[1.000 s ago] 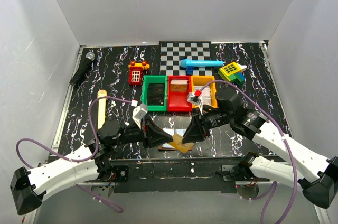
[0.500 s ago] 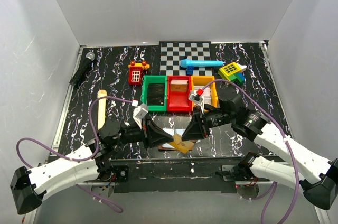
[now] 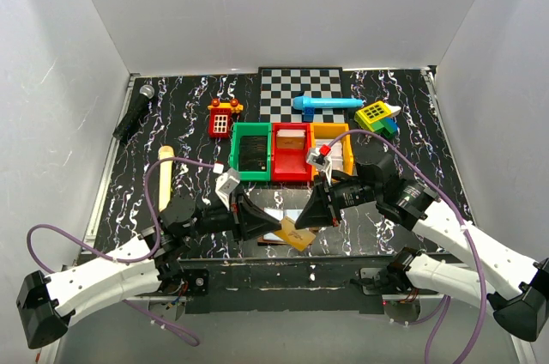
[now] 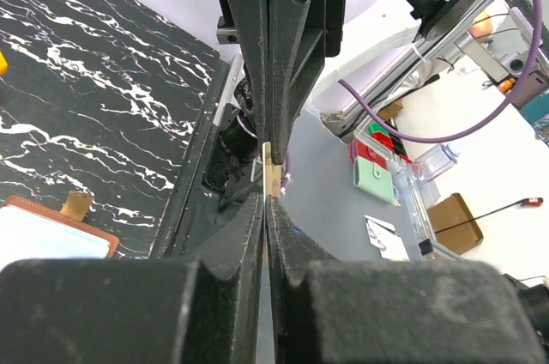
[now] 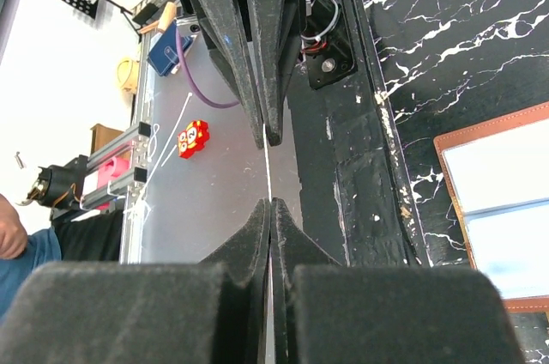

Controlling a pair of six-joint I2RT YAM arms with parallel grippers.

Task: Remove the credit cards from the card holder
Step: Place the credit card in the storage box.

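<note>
Jaws of the left gripper (image 3: 274, 226) are pressing fully together on a thin tan card (image 3: 297, 234), which is showing edge-on at the fingertips in the left wrist view. Jaws of the right gripper (image 3: 302, 220) are likewise standing closed. A thin pale line is running into them in the right wrist view, but whether they are gripping the card cannot be told. Both grippers are pointing tip to tip, well above the near part of the table (image 3: 189, 124). The card holder (image 3: 279, 209) is lying open and flat on the table directly beneath the two grippers, its pale inner panels facing up inside a brown border. The tan card is hanging tilted over the holder's near edge. A green bin (image 3: 250, 127) and a red bin (image 3: 292, 126) are standing just behind the holder.
</note>
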